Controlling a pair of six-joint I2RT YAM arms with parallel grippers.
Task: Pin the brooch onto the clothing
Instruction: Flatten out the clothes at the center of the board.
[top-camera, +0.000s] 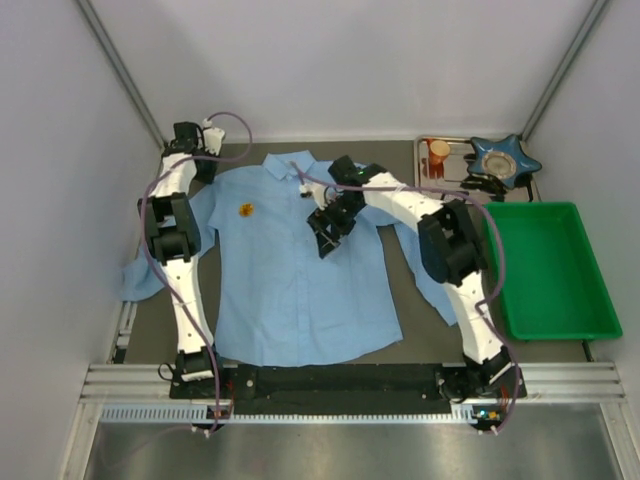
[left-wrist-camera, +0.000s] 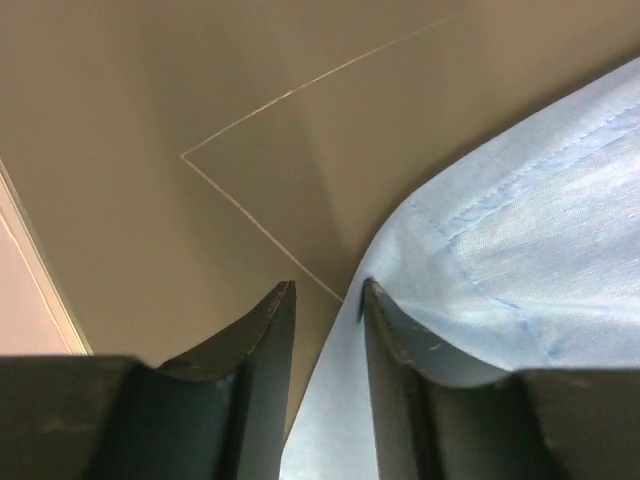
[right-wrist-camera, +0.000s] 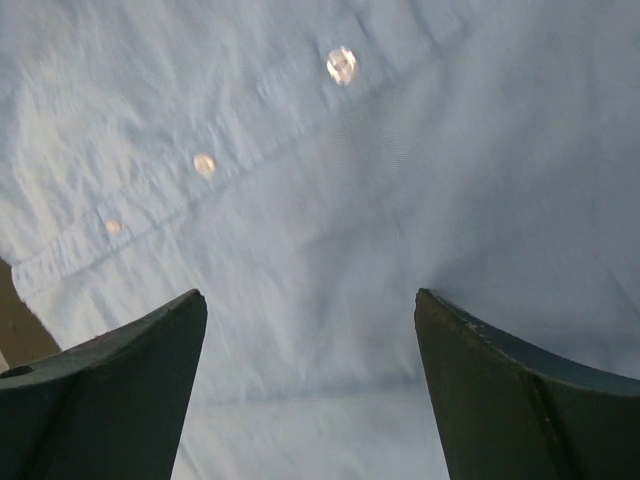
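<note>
The clothing (top-camera: 300, 280) is a light blue shirt spread flat on the dark table, collar at the back. A small orange-yellow brooch (top-camera: 245, 209) sits on its chest, left of the button line. My left gripper (top-camera: 205, 165) is at the shirt's back left shoulder. In the left wrist view its jaws (left-wrist-camera: 327, 287) stand a little apart over the shirt's edge (left-wrist-camera: 540, 230), gripping nothing. My right gripper (top-camera: 322, 240) hovers over the shirt's middle. It (right-wrist-camera: 310, 295) is wide open above plain fabric (right-wrist-camera: 320, 180) near the white buttons (right-wrist-camera: 341, 64). The brooch shows in neither wrist view.
A green tray (top-camera: 545, 270) lies at the right. Behind it is a metal tray (top-camera: 455, 175) with an orange cup (top-camera: 437, 155) and a blue star-shaped dish (top-camera: 503, 160). White walls close in the table's left, back and right sides.
</note>
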